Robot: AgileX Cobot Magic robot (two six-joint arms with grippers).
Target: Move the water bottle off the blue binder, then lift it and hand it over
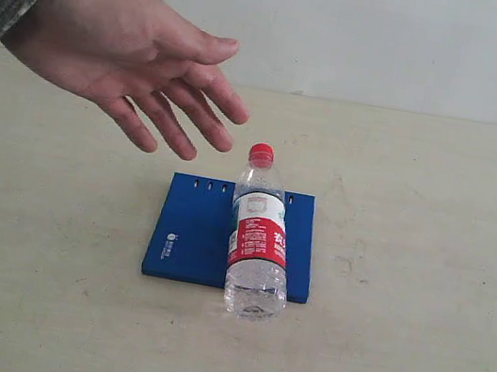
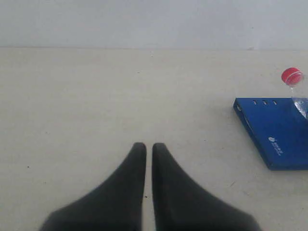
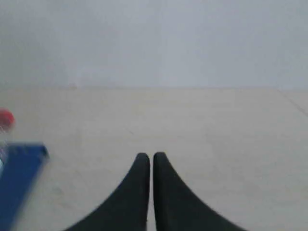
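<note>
Left jaws: pressed together, nothing between them, tips well above bare pale desk (image 2: 72, 96). Right jaws: same, shut and empty. Neither arm shows in the exterior view, so both are well apart from the work. The left wrist view catches only the binder's corner and the bottle's cap at its frame edge; the right wrist view gives a blurred strip of both.

Task things, exterior view: the flat dark-blue rectangular binder (image 1: 193, 234) lies on the desk, with slots (image 1: 210, 184) along its 12 o'clock edge. The small clear plastic water bottle w/ red-and-white label (image 1: 258, 240) appears to lie on its side on the binder's 3 o'clock half. Its red screw cap (image 1: 261, 154) points to 12 and its base overhangs the 6 o'clock edge. A person's bare open hand (image 1: 120, 40) hovers at approx 10 o'clock of the bottle, fingers spread, touching nothing.

Step in hand: bottle off binder, not yet begun. To do it well:
- Probably the right arm's job, as the bottle sits on that side.
- Spread the jaws before descending; shut tips would just knock it.
- Grip across the label band, near mid-length, so it doesn't tip.
- A round body rolls, so come straight down w/o a side nudge.
- Lift clear and set it down on the desk toward 3 o'clock, well apart from the binder.
- Keep the path away from the hand at 10.
- The thin binder may slide if dragged, so avoid scraping it.
</note>
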